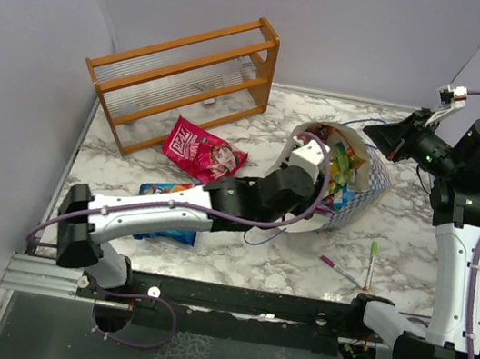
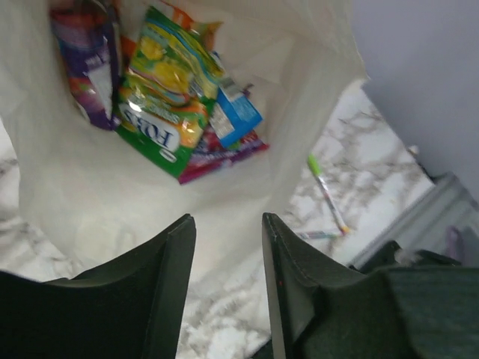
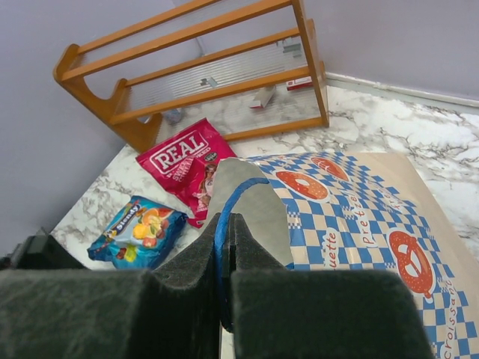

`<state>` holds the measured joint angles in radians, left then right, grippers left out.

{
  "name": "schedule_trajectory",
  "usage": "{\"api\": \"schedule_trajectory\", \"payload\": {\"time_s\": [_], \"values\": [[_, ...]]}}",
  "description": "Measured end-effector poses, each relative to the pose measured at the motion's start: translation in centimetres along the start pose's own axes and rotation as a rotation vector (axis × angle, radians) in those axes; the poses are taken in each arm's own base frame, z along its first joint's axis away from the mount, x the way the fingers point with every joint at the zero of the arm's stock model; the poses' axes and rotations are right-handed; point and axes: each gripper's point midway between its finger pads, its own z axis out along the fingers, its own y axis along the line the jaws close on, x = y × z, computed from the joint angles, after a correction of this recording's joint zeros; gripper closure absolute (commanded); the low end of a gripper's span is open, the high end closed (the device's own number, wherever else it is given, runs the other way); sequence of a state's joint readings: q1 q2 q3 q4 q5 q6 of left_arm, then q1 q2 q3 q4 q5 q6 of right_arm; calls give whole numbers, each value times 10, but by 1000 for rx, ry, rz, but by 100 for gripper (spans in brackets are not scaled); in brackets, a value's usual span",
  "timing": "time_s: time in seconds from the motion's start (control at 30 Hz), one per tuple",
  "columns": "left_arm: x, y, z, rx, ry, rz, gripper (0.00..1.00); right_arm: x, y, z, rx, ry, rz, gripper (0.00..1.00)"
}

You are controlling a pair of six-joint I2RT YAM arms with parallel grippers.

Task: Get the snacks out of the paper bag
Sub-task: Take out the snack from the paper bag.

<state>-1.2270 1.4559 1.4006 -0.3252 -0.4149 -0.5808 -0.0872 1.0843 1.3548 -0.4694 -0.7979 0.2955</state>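
The paper bag point(image 1: 363, 186) lies on its side with its mouth held open toward the left. My right gripper point(image 3: 230, 217) is shut on its blue cord handle point(image 3: 224, 217) and a flap of the rim. My left gripper point(image 2: 227, 218) is at the bag's mouth, open, with nothing between its fingers point(image 2: 288, 284). Inside the bag lie a green-yellow snack packet point(image 2: 161, 97), a purple one point(image 2: 90, 67) and a blue one point(image 2: 236, 116). Outside it, a red packet point(image 1: 200, 152) and a blue packet point(image 1: 165, 213) lie on the table.
A wooden rack point(image 1: 183, 78) stands at the back left. A green pen point(image 1: 372, 260) and a pink pen point(image 1: 335, 269) lie on the marble table point(image 1: 412, 254) near the front right. Grey walls close in the sides.
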Motion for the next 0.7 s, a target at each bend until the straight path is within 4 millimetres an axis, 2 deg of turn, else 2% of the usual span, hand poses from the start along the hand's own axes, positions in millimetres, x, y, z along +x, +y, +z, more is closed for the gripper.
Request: {"api": "schedule_trajectory", "payload": {"time_s": [0.17, 0.27, 0.47, 0.7], "values": [[3, 9, 50, -149, -19, 147, 74, 0, 1, 0, -6, 1, 4, 99], [18, 23, 76, -214, -4, 223, 76, 0, 2, 0, -9, 2, 9, 99], [53, 49, 108, -258, 27, 298, 77, -7, 7, -1, -20, -10, 10, 99], [65, 74, 143, -287, 41, 307, 80, -12, 12, -3, -34, -19, 5, 99]]}}
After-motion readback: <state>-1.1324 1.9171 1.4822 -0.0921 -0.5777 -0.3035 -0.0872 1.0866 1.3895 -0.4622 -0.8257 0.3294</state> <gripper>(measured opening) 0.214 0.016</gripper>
